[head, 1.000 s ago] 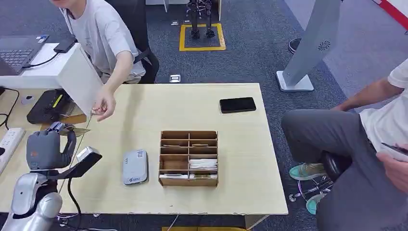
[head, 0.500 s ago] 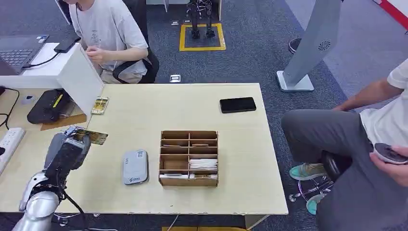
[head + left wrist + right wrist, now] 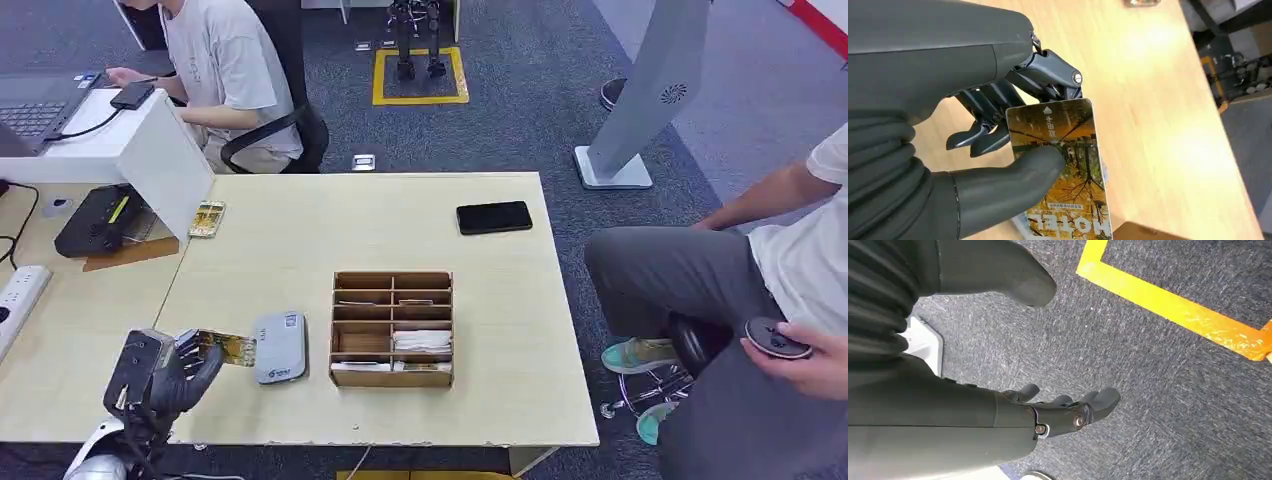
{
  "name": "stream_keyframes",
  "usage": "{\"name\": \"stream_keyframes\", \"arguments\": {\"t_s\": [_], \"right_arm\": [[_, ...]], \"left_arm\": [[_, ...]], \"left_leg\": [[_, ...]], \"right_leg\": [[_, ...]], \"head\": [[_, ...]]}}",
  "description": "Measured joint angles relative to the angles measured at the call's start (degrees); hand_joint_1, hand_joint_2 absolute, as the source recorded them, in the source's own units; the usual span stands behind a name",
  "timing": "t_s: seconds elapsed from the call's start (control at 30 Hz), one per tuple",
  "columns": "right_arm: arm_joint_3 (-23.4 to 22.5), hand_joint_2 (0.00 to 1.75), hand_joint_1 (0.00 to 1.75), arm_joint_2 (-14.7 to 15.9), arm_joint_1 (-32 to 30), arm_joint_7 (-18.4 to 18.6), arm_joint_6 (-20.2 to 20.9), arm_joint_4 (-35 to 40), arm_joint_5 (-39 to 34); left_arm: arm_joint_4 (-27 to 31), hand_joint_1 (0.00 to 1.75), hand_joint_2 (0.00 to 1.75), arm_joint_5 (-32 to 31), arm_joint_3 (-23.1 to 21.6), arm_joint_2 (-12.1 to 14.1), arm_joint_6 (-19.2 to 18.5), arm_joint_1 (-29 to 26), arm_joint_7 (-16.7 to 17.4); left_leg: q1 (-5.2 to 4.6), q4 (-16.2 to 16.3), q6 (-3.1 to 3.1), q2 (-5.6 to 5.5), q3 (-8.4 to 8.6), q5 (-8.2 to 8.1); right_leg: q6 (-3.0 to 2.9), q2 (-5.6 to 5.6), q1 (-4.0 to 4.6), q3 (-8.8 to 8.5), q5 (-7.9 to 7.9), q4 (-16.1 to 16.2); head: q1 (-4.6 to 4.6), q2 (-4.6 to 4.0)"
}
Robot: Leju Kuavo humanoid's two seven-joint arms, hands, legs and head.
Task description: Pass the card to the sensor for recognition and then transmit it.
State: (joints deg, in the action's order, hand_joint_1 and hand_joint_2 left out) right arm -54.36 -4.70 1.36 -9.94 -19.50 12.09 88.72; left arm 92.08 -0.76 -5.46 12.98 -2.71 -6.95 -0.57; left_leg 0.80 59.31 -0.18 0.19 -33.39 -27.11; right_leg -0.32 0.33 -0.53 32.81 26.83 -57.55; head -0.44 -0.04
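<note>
Pale wood makes up the table [image 3: 480,400], which stands on grey-blue carpet with a yellow square outline marked on the floor beyond it. At the table's near left corner the left hand [image 3: 172,372] pinches the card [image 3: 232,348] between its thumb and fingers; in the left wrist view the card [image 3: 1063,165] shows an autumn tree picture and the word HOTEL. Held over the tabletop, the card's far end reaches just beside the grey sensor [image 3: 280,346], which lies flat to the left of the wooden organizer box [image 3: 392,328]. That box has several compartments, some holding cards and white slips. A black phone [image 3: 494,217] lies well apart near the table's far right edge, and a second card [image 3: 207,219] rests at the far left edge, next to a white partition [image 3: 150,150]. A person in a grey shirt [image 3: 225,70] sits behind the partition at a laptop; another seated person's hand [image 3: 810,360] at the right holds a small round dark object. The right hand [image 3: 1058,412] hangs over the carpet, fingers apart and slightly curled, holding nothing.
</note>
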Motion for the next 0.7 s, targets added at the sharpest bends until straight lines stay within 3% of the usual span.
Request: {"name": "stream_keyframes", "arguments": {"t_s": [0.23,0.4,0.7], "right_arm": [[0.0,1.75,0.0,-0.1,0.0,0.0,0.0,0.0,0.0],[0.0,1.75,0.0,-0.1,0.0,0.2,-0.1,0.0,0.0],[0.1,1.75,0.0,-0.2,0.1,0.5,-0.3,0.0,0.0]], "left_arm": [[0.0,1.75,1.75,0.4,-0.7,-0.3,0.6,-0.9,0.3],[-0.1,1.75,1.75,-2.1,-1.3,-1.3,3.4,-1.3,0.6],[-4.5,1.75,1.75,-1.5,-1.6,-7.5,14.5,1.1,-0.2]], "left_leg": [[0.0,0.0,0.0,-0.02,-0.01,0.0],[0.0,0.0,0.0,-0.02,-0.02,0.0],[-0.02,0.0,0.04,-0.1,-0.05,0.03]], "right_leg": [[0.0,-0.02,0.0,-0.01,-0.01,0.0],[0.0,-0.03,0.0,-0.01,-0.01,0.0],[0.02,-0.1,-0.01,0.01,-0.03,0.0]], "head": [[-0.02,0.0],[-0.04,0.0],[-0.04,0.0]]}}
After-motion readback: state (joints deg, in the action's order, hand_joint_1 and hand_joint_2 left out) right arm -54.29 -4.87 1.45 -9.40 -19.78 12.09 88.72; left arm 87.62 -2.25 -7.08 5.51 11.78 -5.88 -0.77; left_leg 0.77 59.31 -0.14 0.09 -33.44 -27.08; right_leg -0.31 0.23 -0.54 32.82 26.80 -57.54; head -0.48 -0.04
